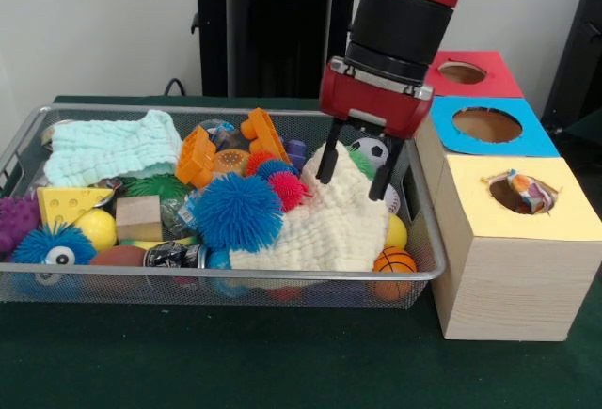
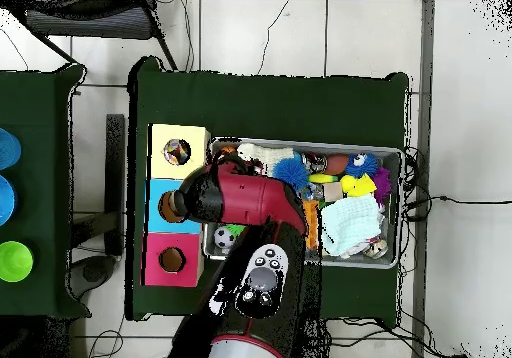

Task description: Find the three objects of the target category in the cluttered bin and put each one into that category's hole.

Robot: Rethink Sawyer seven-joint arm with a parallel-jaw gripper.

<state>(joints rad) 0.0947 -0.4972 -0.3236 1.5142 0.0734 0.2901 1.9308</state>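
Observation:
The wire mesh bin [image 1: 235, 279] holds many toys and cloths; it also shows in the overhead view [image 2: 392, 156]. My gripper [image 1: 359, 165] hangs open and empty over the bin's right part, its fingers just above the cream waffle cloth [image 1: 324, 226]. One spotted white wrapper [image 1: 525, 189] sits crumpled in the yellow-surrounded hole [image 1: 513, 195] on the pale wooden box [image 1: 513, 282]; it shows in the overhead view too [image 2: 177, 152]. No other spotted wrapper shows clearly in the bin. In the overhead view my arm [image 2: 245, 199] hides the gripper.
A blue-surrounded hole [image 1: 486, 124] and a red-surrounded hole [image 1: 462, 72] lie behind the yellow one. In the bin are a mint cloth [image 1: 111, 146], a blue spiky ball [image 1: 237, 210], orange blocks [image 1: 263, 132], a soccer ball [image 1: 372, 150], a small basketball [image 1: 394, 260] and a yellow cheese block [image 1: 68, 204].

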